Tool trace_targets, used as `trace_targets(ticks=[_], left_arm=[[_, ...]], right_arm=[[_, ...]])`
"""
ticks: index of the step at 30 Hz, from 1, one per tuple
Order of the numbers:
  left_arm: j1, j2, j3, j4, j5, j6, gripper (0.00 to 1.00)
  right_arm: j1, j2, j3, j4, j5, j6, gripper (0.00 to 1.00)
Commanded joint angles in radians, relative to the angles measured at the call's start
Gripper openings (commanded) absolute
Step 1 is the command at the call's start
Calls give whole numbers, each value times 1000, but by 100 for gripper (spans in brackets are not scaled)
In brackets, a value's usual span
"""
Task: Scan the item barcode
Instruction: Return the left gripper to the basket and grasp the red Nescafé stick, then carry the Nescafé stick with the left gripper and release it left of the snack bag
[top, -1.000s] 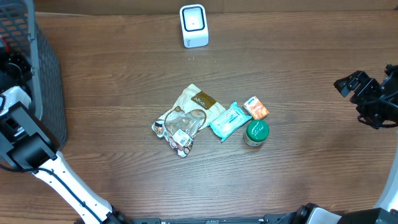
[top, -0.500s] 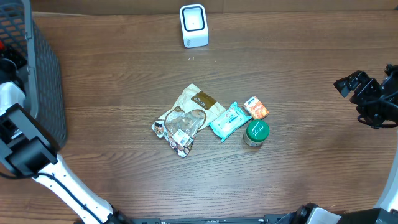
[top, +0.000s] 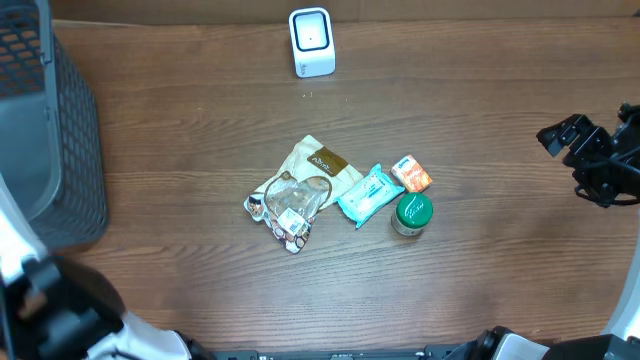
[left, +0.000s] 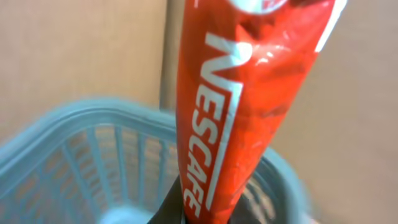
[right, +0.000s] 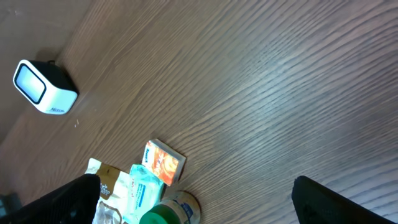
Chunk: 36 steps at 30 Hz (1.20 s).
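Grip on a red Nescafe packet: the left gripper is clenched on the packet's lower end, and the packet is held upright above the basket at the left edge of the desk. From overhead the left arm is only a blur at the lower left, and the packet cannot be made out there. No barcode is visible on the face shown. The scanner stands at the far edge, well apart from the basket, its window turned toward the middle of the desk. In front of the scanner lie a brown pouch, a clear bag, a wipes pack, a small orange box and a green-lidded jar, packed close together. The right gripper is spread wide and empty at the right edge, well clear of everything.

Several failures may be expected from here. The packet looks thin and glossy and is pinched at one end only, so it could sag or slide out during a fast swing. If the barcode is left facing away from the scanner window, no read would be made. Were the packet carried low, the pile in the middle could be brushed and scattered.
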Motion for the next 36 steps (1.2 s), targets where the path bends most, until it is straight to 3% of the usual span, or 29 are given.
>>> trace_targets(ticks=[1, 4, 9, 14, 21, 24, 28, 29, 31, 32, 36], left_arm=[[-53, -210, 12, -223, 1, -66, 4], [-137, -325, 11, -517, 0, -110, 4], [-308, -377, 10, -881, -4, -119, 4], [-506, -357, -90, -1062, -73, -119, 4], [-713, -355, -430, -932, -60, -135, 4], [-752, -355, -561, -822, 38, -134, 4], [-768, -355, -716, -640, 272, -91, 4], [-768, -355, -737, -611, 316, -77, 9], [-766, -355, -763, -581, 349, -70, 53], [-765, -355, -763, -583, 349, -71, 66], [-762, -363, -726, -617, 340, -70, 73]], right_arm=[[-3, 0, 21, 4, 0, 6, 100], [-3, 0, 21, 4, 0, 6, 100], [-3, 0, 21, 4, 0, 6, 100], [-3, 0, 21, 3, 0, 6, 100], [-3, 0, 21, 3, 0, 6, 100], [-3, 0, 21, 4, 0, 6, 100], [-3, 0, 21, 4, 0, 6, 100], [-3, 0, 21, 4, 0, 6, 100], [-3, 0, 21, 4, 0, 6, 100], [-3, 0, 21, 4, 0, 6, 100], [-3, 0, 21, 4, 0, 6, 100]])
